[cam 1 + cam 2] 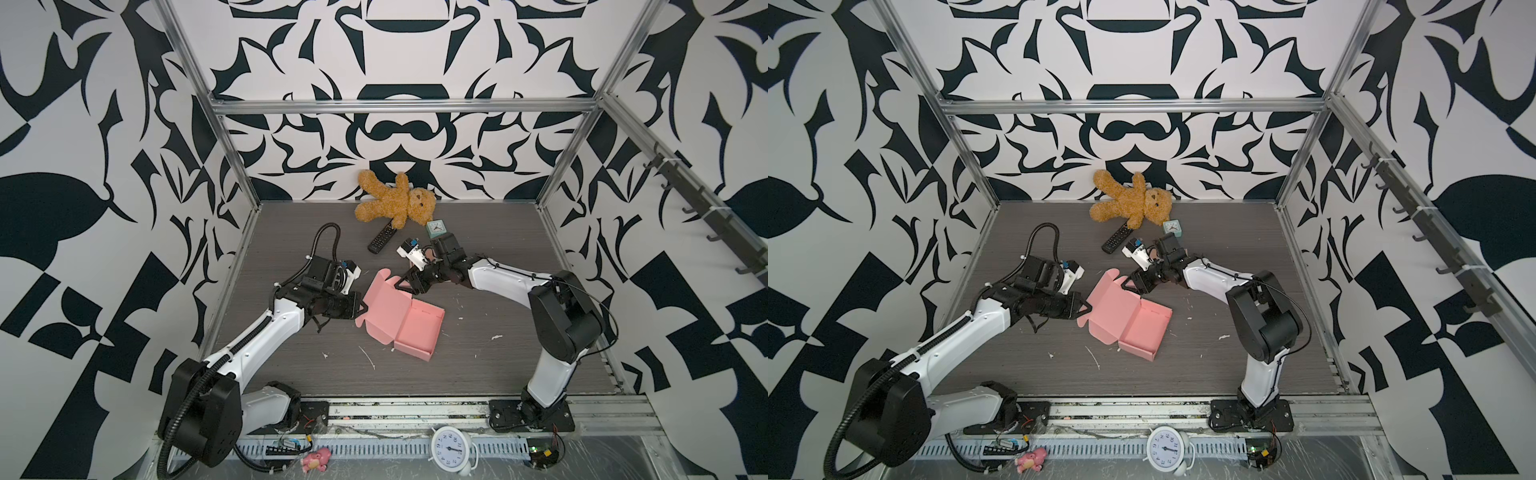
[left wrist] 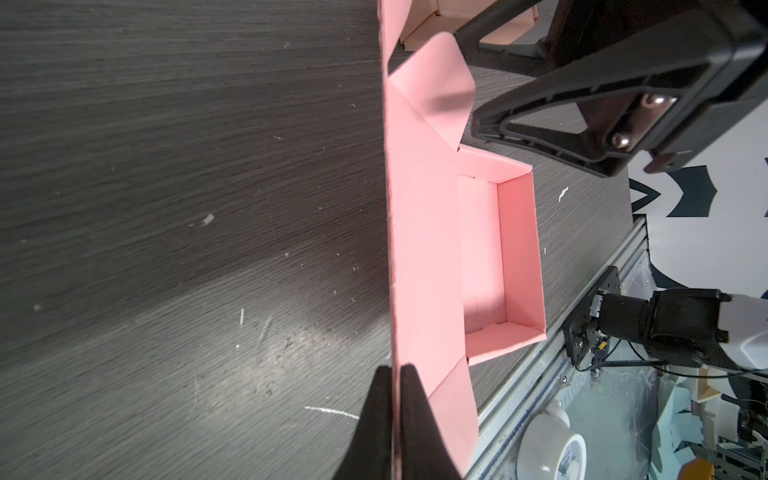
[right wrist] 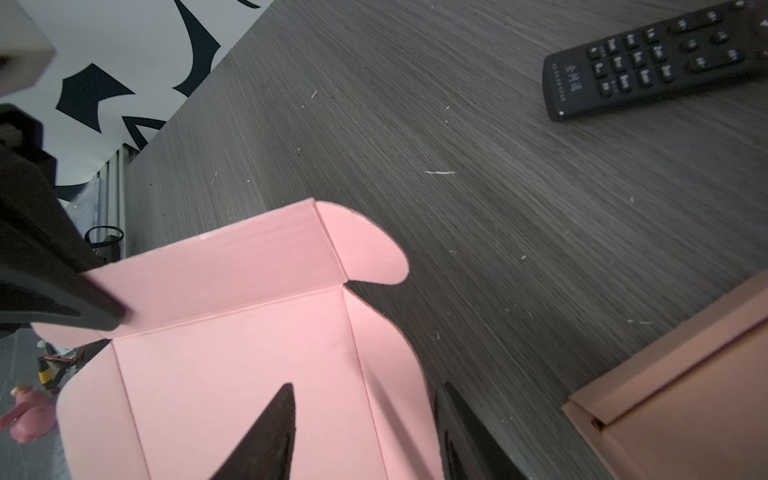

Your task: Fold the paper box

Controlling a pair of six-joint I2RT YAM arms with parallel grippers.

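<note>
In both top views the pink paper box (image 1: 417, 332) (image 1: 1144, 328) sits mid-counter (image 1: 498, 365). Its tray is formed and open, and the lid (image 1: 384, 305) is raised at a slant on the tray's left side. The left claw (image 1: 360, 311) meets the lid's outer edge, with its forearm low and almost level. The right claw (image 1: 401, 283) reaches in over the lid's far corner, wrist bent downward.

From the left wrist we see the left claw (image 2: 395, 415) pinched together on the lid's edge, holding the panel up. The other claw's fingers stand either side of the side flap (image 2: 436, 75).

From the right wrist, the right claw (image 3: 365, 424) is apart. One finger is over the lid's inner face and the other is outside the flap, above bare counter. We cannot see either pressing the paper. A remote (image 3: 656, 62) lies well apart.

We judge the step to be tucking the lid's side flaps before closing. Next, the right claw must nip or push this flap inward along its crease while the left steadies the lid.
</note>
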